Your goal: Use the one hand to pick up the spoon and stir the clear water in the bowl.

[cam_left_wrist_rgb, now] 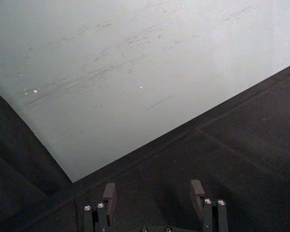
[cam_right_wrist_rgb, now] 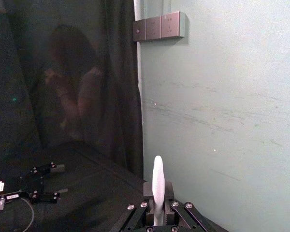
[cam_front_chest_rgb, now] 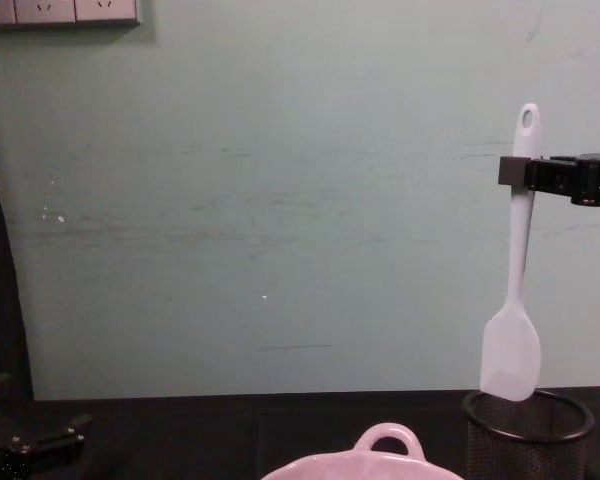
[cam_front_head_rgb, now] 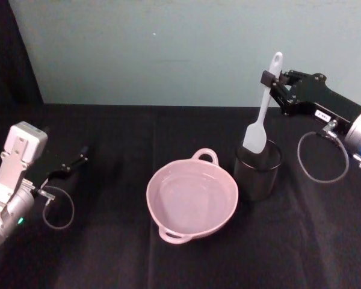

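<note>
Below the right gripper, which is clamped on the handle just under its hole, the spoon hangs upright with its blade tip at the rim of the mesh cup. It looks like light, stiff, smooth plastic, so it may swivel in so high a pinch while stirring. Down to the gripper's left sits the bowl. The left gripper lies parked far off, fingers apart.

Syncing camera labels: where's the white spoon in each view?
Head: spoon upright at right, blade at the mesh cup mouth, handle in the right gripper.
Chest: right edge, blade tip at the cup's rim.
Right wrist: bottom centre, handle rising from the gripper.
Left wrist: camera faces wall and table.
Shared landmark: the pale green wall.
</note>
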You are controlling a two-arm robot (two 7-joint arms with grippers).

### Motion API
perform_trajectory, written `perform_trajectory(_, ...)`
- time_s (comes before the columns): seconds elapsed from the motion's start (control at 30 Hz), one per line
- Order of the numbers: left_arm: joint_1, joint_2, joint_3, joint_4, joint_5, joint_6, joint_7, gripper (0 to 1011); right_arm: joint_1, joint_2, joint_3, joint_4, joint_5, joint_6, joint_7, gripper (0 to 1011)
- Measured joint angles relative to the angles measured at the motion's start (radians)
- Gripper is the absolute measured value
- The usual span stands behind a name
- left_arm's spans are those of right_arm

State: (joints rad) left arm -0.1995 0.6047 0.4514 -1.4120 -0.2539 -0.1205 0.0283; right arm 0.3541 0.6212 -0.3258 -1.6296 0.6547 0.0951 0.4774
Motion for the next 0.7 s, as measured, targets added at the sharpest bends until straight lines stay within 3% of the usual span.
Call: perform_trajectory(0.7,0.0,0.0,0.0,0.0,0.0,0.0,0.0,1005,-0.002,-0.001,0.0,0.004,0.003,-0.002,-0.001,120)
